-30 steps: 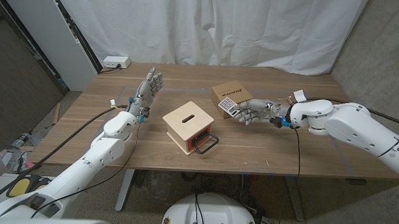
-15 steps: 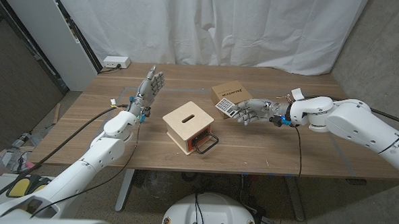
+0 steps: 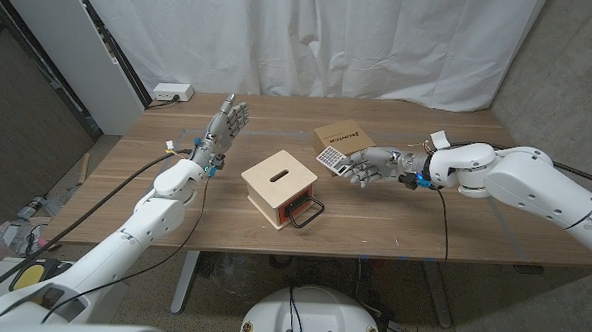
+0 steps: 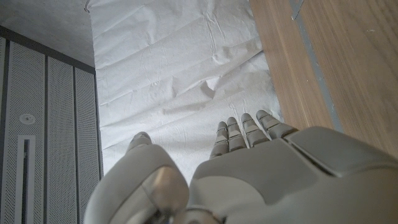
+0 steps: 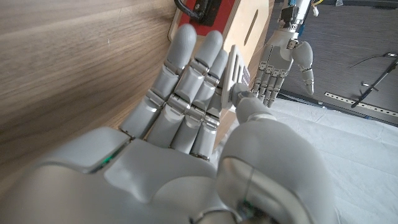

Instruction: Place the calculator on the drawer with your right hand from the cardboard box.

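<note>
White cloth hung behind the wooden table (image 3: 175, 196). From the head camera, the right hand (image 3: 368, 169) pinched the calculator (image 3: 330, 159) just off the cardboard box (image 3: 343, 138), the drawer (image 3: 278, 185) beyond its fingertips; the left hand (image 3: 224, 124) stood raised, fingers spread. At the right wrist, thumb and fingers (image 5: 186, 87) clamped the calculator (image 5: 237, 68).

Dark print runs across the cardboard box (image 3: 341, 138), seemingly one word, too small to read.
</note>
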Controlling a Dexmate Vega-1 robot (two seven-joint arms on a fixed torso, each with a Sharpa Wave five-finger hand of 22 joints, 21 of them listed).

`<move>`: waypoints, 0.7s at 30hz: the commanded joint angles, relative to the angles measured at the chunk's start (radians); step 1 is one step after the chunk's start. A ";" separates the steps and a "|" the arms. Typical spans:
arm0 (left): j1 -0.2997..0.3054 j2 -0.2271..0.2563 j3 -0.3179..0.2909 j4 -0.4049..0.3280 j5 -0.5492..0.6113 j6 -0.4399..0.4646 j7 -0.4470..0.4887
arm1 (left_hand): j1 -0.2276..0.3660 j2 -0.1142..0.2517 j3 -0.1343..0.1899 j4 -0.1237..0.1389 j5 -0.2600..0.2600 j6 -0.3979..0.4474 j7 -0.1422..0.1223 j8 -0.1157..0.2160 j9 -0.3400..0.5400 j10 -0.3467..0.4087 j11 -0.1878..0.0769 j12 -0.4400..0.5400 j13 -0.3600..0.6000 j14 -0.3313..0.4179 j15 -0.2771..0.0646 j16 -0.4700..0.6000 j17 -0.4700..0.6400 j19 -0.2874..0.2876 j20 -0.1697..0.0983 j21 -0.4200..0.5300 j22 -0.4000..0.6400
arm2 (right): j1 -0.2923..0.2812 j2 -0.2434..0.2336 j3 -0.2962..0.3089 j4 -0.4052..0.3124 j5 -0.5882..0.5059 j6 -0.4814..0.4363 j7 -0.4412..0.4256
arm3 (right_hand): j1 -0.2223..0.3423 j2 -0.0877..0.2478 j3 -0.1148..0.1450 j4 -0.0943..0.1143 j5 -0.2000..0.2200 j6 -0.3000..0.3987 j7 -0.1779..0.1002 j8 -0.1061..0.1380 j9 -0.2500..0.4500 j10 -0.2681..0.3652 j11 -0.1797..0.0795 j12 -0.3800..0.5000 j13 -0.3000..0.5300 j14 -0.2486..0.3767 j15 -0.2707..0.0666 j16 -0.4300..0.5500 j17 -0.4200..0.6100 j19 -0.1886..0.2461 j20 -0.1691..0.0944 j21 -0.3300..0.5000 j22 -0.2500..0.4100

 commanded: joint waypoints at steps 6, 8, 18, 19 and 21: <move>-0.033 -0.011 0.008 0.060 -0.014 -0.011 -0.056 | 0.003 0.011 -0.007 -0.001 -0.002 0.013 -0.001 0.001 0.005 0.009 -0.003 0.002 0.002 0.007 -0.001 0.000 0.005 0.006 -0.012 -0.001 0.002 | 0.015 0.034 -0.030 -0.005 0.028 -0.049 -0.033 | 0.024 0.022 0.019 0.007 0.005 0.008 -0.003 -0.004 0.003 -0.004 0.003 -0.004 0.005 0.012 -0.002 0.015 0.001 -0.008 -0.025 0.011 0.008; -0.038 -0.012 0.011 0.067 -0.012 -0.010 -0.061 | 0.003 0.011 -0.007 -0.001 -0.002 0.012 -0.002 0.000 0.005 0.009 -0.002 0.002 0.002 0.007 -0.001 0.000 0.005 0.007 -0.013 -0.001 0.002 | 0.018 0.035 -0.035 -0.007 0.027 -0.052 -0.032 | 0.024 0.022 0.019 0.007 0.005 0.009 -0.003 -0.004 0.003 -0.005 0.003 -0.004 0.005 0.012 -0.002 0.016 0.001 -0.008 -0.025 0.012 0.009; -0.051 -0.017 0.014 0.093 -0.016 -0.015 -0.085 | 0.004 0.011 -0.009 -0.001 -0.002 0.012 -0.002 0.000 0.005 0.009 -0.001 0.001 0.002 0.007 -0.001 0.000 0.005 0.006 -0.012 -0.002 0.002 | 0.030 0.053 -0.057 -0.019 0.024 -0.069 -0.045 | 0.031 0.021 0.025 0.001 0.007 0.007 -0.006 -0.007 0.006 -0.006 0.003 -0.004 0.008 0.019 -0.006 0.029 0.010 -0.011 -0.025 0.019 0.017; -0.051 -0.017 0.014 0.093 -0.016 -0.015 -0.085 | 0.004 0.011 -0.009 -0.001 -0.002 0.012 -0.002 0.000 0.005 0.009 -0.001 0.001 0.002 0.007 -0.001 0.000 0.005 0.006 -0.012 -0.002 0.002 | 0.030 0.052 -0.058 -0.019 0.024 -0.069 -0.044 | 0.031 0.021 0.026 0.001 0.008 0.007 -0.004 -0.007 0.006 -0.006 0.003 -0.004 0.008 0.020 -0.005 0.031 0.011 -0.012 -0.025 0.020 0.018; -0.049 -0.015 0.012 0.092 -0.019 -0.016 -0.087 | 0.004 0.011 -0.009 -0.001 -0.002 0.012 -0.002 -0.001 0.005 0.009 -0.001 0.001 0.002 0.007 -0.001 0.000 0.005 0.005 -0.012 -0.002 0.002 | 0.033 0.056 -0.059 -0.020 0.028 -0.074 -0.048 | 0.031 0.021 0.026 0.002 0.008 0.007 -0.004 -0.007 0.006 -0.007 0.004 -0.004 0.008 0.021 -0.005 0.032 0.011 -0.012 -0.025 0.020 0.018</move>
